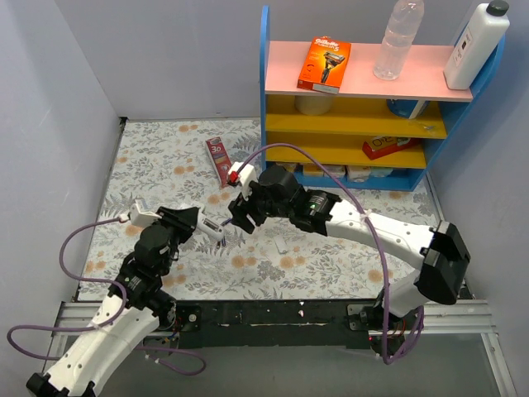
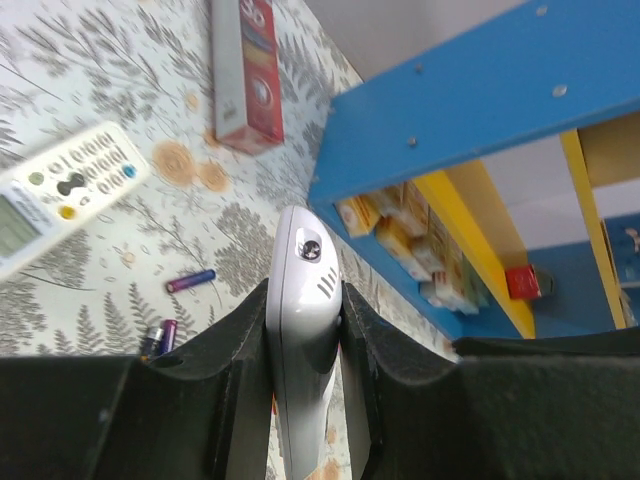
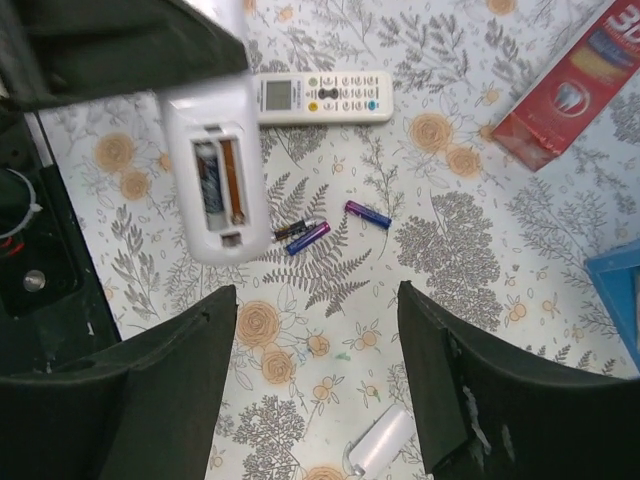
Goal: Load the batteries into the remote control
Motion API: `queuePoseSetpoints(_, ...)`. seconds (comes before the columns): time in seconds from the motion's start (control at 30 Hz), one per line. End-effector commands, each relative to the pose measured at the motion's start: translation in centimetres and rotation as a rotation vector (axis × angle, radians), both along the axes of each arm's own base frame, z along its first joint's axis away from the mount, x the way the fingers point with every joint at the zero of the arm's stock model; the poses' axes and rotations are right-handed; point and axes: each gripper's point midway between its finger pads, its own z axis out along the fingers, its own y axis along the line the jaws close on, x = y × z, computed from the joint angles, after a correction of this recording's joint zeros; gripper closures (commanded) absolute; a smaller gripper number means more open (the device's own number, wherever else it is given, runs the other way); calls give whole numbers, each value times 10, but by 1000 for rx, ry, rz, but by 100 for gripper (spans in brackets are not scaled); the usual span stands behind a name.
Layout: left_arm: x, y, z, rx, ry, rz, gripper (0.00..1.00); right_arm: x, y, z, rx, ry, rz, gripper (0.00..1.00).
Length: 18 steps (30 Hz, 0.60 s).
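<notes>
Batteries (image 3: pixel 368 213): three loose on the table (image 3: pixel 450 330), one inside the remote (image 3: pixel 190 120).

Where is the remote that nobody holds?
The free remote lies on the table, top centre in the right wrist view, right of the held remote and above the loose batteries.

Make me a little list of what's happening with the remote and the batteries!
held remote: white remote control, back open, clamped in the left end effector
battery bay: one battery inside, the slot beside it empty
loose: three batteries on the table, two close together, one apart
right end effector: open, holding nothing, above the table
second remote: flat on the table, buttons up
also there: toothpaste box
</notes>
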Motion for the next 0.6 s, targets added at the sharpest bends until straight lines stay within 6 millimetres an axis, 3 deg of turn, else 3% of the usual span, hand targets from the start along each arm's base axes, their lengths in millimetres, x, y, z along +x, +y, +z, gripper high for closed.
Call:
queuePoseSetpoints(0.0,-18,50,9,123,39,178,100,6,23,-26,-36,5,59,27)
queuePoseSetpoints(0.07,-26,60,24,121,18,205,100,9,30,-49,-91,-2,95,26)
queuePoseSetpoints(0.1,-31,69,22,139,33,233,100,10,36,-50,-94,-11,111,26)
queuePoseSetpoints(0.13,-37,75,36,121,2,252,100,12,38,-55,-106,-17,123,25)
queuePoseSetpoints(0.3,-58,98,49,119,-1,309,100,18,57,-93,-166,-54,215,19)
queuePoseSetpoints(0.57,-76,111,70,111,-31,325,100,18,91,-124,-206,-94,335,17)
